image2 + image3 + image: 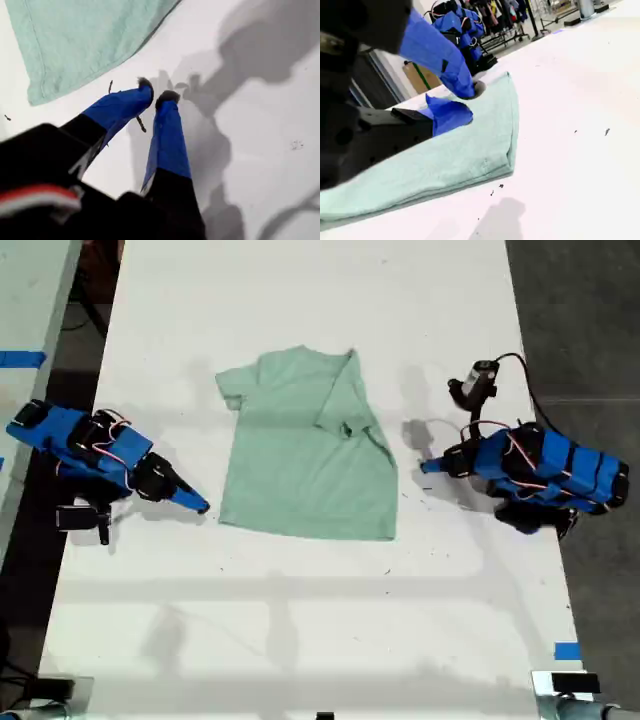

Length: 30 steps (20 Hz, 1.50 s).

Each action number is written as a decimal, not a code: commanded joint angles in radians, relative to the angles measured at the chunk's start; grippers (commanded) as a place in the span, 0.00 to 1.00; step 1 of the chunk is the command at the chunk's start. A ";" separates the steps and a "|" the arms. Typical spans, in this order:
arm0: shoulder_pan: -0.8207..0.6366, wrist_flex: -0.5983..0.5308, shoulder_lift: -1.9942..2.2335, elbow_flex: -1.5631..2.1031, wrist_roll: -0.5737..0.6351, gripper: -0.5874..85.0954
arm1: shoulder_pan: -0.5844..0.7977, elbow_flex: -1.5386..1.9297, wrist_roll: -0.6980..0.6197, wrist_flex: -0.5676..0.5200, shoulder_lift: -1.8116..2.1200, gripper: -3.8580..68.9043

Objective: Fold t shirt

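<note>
My first hand [156,95] sits low over the white table [260,150]. Its two blue fingers [120,107] are drawn together until only a sliver of gap shows between the dark tips, and nothing is caught in it. A few dark specks lie on the bare surface just beside the tips. In the exterior view this hand [430,468] is at the exterior view's right and points toward the side edge of the shirt without touching it.

My second hand [472,102] has its blue fingers a little apart and nothing between them. In its own wrist view the tips show in front of the cloth, and I cannot tell from there whether they touch it. The exterior view puts the tip [200,505] just beside the shirt's lower corner, at the exterior view's left.

The pale mint-green, short-sleeved cloth t-shirt [300,460] lies flat near the middle of the table [300,620], between the two arms. Its sleeve on the exterior view's right is folded in over the body, and the other sleeve is spread out. The first wrist view shows a hemmed corner [85,40], the second a thick doubled edge [445,155].
</note>
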 commanded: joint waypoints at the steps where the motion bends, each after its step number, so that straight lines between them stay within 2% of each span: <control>1: -0.405 -0.043 0.017 0.041 -0.621 0.00 | 0.009 0.052 -0.015 0.000 0.011 0.11; 4: -0.426 -0.184 0.015 -0.005 -0.552 0.00 | 0.009 0.052 -0.015 0.000 0.011 0.11; 8: -0.635 -0.074 -0.086 -0.192 -0.440 0.00 | 0.009 0.052 -0.015 0.000 0.011 0.11; 12: -0.838 -0.072 -0.792 -0.647 -0.239 0.00 | 0.009 0.052 -0.015 0.000 0.011 0.11; 15: -1.029 0.034 -1.312 -1.100 0.000 0.01 | 0.009 0.052 -0.015 0.000 0.011 0.11; 17: -1.131 0.034 -1.589 -1.296 0.156 0.10 | 0.009 0.052 -0.015 0.000 0.011 0.11; 19: -1.207 0.041 -1.848 -1.451 0.239 0.17 | 0.009 0.052 -0.015 0.000 0.011 0.11; 24: -1.322 0.046 -2.241 -1.686 0.293 0.21 | 0.009 0.052 -0.015 0.000 0.011 0.11; 30: -1.367 0.061 -2.272 -1.686 0.293 0.19 | 0.009 0.052 -0.015 0.000 0.011 0.11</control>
